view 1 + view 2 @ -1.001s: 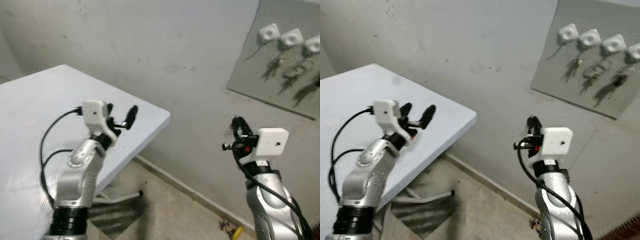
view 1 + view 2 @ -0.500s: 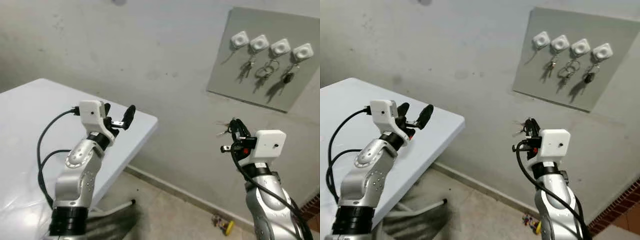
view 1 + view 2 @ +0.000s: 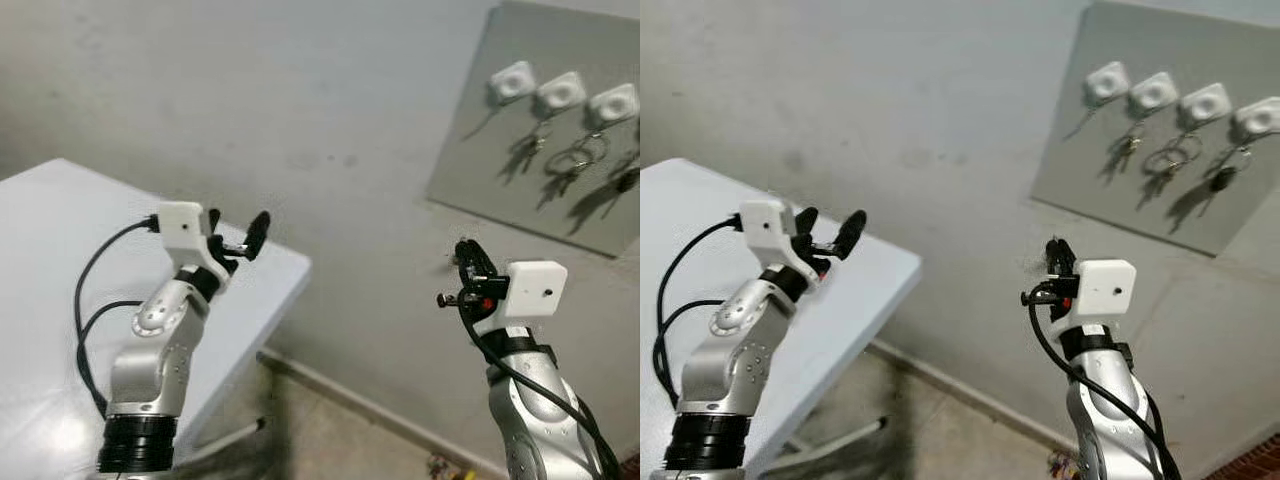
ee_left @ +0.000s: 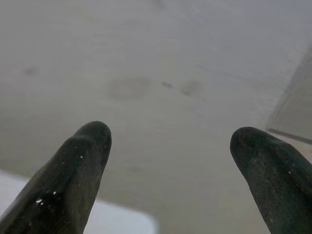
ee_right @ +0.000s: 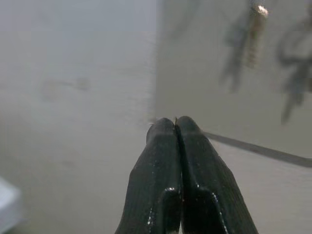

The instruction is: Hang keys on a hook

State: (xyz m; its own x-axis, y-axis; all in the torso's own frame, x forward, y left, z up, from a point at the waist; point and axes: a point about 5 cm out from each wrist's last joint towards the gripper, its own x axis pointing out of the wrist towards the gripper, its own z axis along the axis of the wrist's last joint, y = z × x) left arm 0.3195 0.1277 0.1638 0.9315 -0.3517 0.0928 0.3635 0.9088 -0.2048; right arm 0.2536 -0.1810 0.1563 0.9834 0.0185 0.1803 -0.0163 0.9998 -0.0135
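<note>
Keys point(image 3: 1127, 150) are hanging from three of four white hooks along the top edge of the grey board point(image 3: 1085, 190); the hook at the board's left corner point(image 3: 1107, 79) is sitting bare. Right gripper point(image 3: 1056, 256) is pointing below it, fingers pressed tight together; a key between them cannot be made out. Left gripper point(image 3: 238, 236) is idling spread wide, gripping nothing, over the white table's edge point(image 3: 285, 290). Risk: reaching the hook empty, or snagging neighbouring keys.
</note>
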